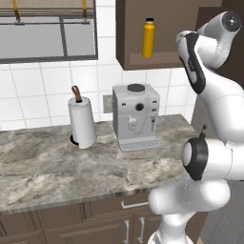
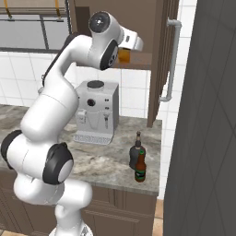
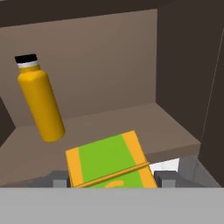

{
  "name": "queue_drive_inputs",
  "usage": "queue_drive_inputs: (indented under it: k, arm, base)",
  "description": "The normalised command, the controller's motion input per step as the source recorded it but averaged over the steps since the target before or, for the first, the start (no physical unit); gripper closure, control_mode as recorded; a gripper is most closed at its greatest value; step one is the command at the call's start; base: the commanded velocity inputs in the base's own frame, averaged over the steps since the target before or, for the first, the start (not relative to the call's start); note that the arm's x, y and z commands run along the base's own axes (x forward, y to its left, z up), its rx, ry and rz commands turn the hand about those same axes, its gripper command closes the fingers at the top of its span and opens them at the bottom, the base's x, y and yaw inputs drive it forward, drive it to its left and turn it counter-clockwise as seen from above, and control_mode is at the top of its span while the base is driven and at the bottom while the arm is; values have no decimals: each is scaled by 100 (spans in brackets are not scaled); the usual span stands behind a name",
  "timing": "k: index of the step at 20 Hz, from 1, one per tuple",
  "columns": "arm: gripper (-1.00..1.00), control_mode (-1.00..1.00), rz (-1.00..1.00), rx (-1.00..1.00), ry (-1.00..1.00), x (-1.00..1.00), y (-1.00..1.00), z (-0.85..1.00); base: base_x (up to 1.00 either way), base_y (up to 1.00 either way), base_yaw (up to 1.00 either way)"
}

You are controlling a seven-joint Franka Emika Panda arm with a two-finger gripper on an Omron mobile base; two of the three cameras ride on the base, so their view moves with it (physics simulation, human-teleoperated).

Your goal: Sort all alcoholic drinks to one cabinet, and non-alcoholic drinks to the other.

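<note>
The pincer (image 3: pixel 111 181) was mostly cut off at the lower edge of the hand view; its two tips flanked the orange juice carton (image 3: pixel 109 162), gripping it by the sides just in front of the cabinet (image 3: pixel 131 65) shelf. The carton's green and orange top carried no readable writing. In the right base view the arm hid most of the carton. The yellow-orange bottle (image 1: pixel 148 39) stood upright on that shelf, towards its back left. The squat black bottle (image 2: pixel 136 152) and the beer bottle (image 2: pixel 140 167) stood close together near the front right corner of the marbled surface (image 1: pixel 43 167); their labels were too small to read. A coffee machine (image 1: pixel 136 116) and a paper towel roll (image 1: pixel 81 121) stood along the tiled back wall.
</note>
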Motion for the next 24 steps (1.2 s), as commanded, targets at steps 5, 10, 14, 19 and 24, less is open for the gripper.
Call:
queue_drive_inputs:
  k: [5, 10, 14, 19, 24]
  arm:
    - [100, -100, 0, 3, 0, 21, 0, -1]
    - [100, -100, 0, 2, 0, 19, 0, -3]
    - [100, -100, 0, 2, 0, 19, 0, -7]
    - [100, -100, 0, 2, 0, 18, 0, -10]
    - [100, -100, 0, 2, 0, 20, 0, -9]
  base:
    - [0, 0, 0]
    - [0, 0, 0]
    - [0, 0, 0]
    - [0, 0, 0]
    - [0, 0, 0]
